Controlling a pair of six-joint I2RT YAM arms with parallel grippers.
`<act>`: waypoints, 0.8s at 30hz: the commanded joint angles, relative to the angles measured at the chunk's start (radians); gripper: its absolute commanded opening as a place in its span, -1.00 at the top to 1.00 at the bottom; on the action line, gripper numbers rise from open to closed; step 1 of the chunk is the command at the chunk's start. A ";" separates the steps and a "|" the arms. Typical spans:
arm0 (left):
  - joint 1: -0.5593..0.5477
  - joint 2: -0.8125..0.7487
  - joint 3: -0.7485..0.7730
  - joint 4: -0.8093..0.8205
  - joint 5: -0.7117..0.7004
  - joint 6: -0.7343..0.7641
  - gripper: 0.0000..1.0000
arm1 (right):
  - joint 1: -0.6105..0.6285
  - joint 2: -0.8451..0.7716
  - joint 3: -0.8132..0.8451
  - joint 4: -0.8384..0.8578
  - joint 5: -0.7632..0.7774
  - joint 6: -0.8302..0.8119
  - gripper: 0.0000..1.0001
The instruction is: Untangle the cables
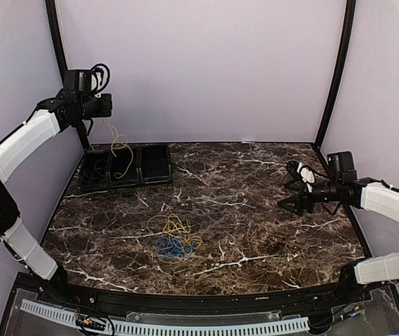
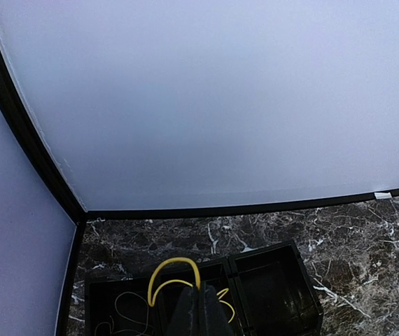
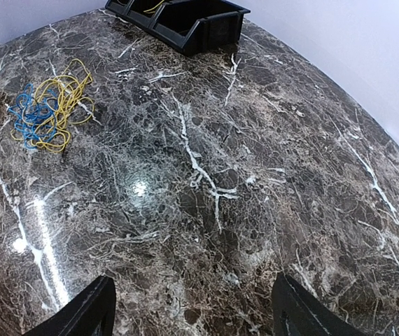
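Observation:
A tangle of cables lies on the marble table, front of centre: the yellow loops point(image 1: 176, 225) overlap the blue loops point(image 1: 173, 245). In the right wrist view the yellow point(image 3: 68, 94) and blue point(image 3: 26, 115) loops sit at the upper left. My left gripper point(image 1: 107, 106) is raised high at the back left, shut point(image 2: 201, 299) on a separate yellow cord point(image 2: 171, 267). That cord point(image 1: 120, 150) hangs down into the black tray. My right gripper point(image 1: 287, 199) hovers over the table's right side, open point(image 3: 196, 315) with nothing between its fingers, well apart from the tangle.
The black three-compartment tray point(image 1: 155, 162) stands at the back left; its left compartment point(image 2: 115, 308) holds a thin pale cord and its right one point(image 2: 273, 283) looks empty. Walls close in the back and sides. The tray's corner point(image 3: 199, 24) shows in the right wrist view.

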 commanded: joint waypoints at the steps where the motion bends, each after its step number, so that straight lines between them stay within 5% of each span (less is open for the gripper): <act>1: 0.023 0.012 -0.044 0.068 0.025 -0.014 1.00 | -0.003 0.006 -0.002 0.009 0.003 -0.013 -0.56; 17: 0.038 0.096 -0.225 0.203 0.057 -0.076 1.00 | -0.002 0.048 0.005 0.001 0.013 -0.024 -0.55; 24: 0.039 0.210 -0.177 0.198 0.208 -0.127 1.00 | 0.008 0.066 0.010 -0.001 0.021 -0.025 -0.55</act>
